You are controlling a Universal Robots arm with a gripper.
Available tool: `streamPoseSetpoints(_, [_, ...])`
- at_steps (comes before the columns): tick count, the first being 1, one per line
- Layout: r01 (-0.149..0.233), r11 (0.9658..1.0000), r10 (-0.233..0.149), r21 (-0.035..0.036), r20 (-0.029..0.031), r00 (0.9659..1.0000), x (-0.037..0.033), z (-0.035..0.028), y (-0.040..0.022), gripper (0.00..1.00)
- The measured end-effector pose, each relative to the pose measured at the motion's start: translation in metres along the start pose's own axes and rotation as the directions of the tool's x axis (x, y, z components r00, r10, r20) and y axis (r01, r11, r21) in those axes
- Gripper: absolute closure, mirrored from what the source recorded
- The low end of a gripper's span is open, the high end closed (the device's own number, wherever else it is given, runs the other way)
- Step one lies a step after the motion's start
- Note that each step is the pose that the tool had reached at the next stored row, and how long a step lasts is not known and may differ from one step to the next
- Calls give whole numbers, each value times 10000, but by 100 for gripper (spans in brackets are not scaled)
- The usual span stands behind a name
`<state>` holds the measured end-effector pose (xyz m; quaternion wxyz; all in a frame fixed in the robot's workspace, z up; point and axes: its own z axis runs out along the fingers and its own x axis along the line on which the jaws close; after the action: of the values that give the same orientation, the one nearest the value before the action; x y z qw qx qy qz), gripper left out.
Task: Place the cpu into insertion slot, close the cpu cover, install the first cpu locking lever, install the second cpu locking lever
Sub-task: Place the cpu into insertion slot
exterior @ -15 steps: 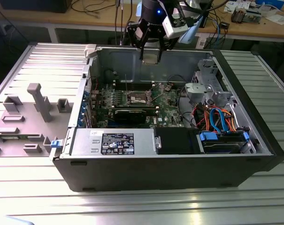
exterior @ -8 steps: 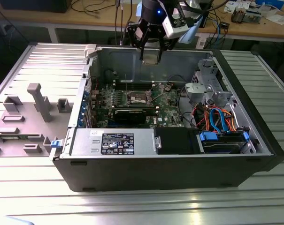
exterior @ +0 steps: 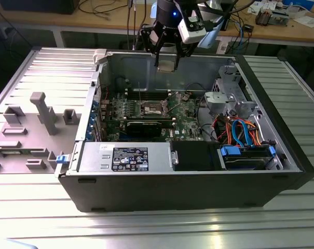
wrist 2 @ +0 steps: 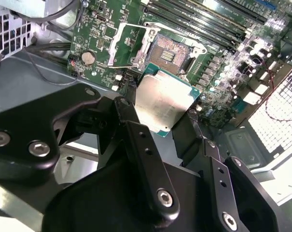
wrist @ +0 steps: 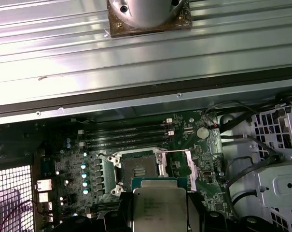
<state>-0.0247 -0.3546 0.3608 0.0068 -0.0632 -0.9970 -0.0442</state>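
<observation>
The gripper point(wrist 2: 161, 110) clamped the cpu point(wrist 2: 167, 96) by two opposite edges, holding it in the air above the board point(wrist 2: 93, 29), apart from the slot point(wrist 2: 171, 54), whose cover point(wrist 2: 127, 46) stood open.

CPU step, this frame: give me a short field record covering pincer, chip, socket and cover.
pincer: shut on the cpu, above the open computer case
cpu: held clear of the motherboard, metal top facing both wrist views
insertion slot: empty, contacts exposed
cpu cover: open, off the slot to one side
</observation>
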Motion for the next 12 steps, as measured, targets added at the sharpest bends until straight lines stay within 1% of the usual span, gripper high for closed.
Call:
streamPoseSetpoints(6, [-23, 10000, 23, -2, 2, 10000, 0, 0, -1, 46])
streamPoseSetpoints(12, [-24, 10000, 24, 10, 3, 10000, -3, -1, -24, 46])
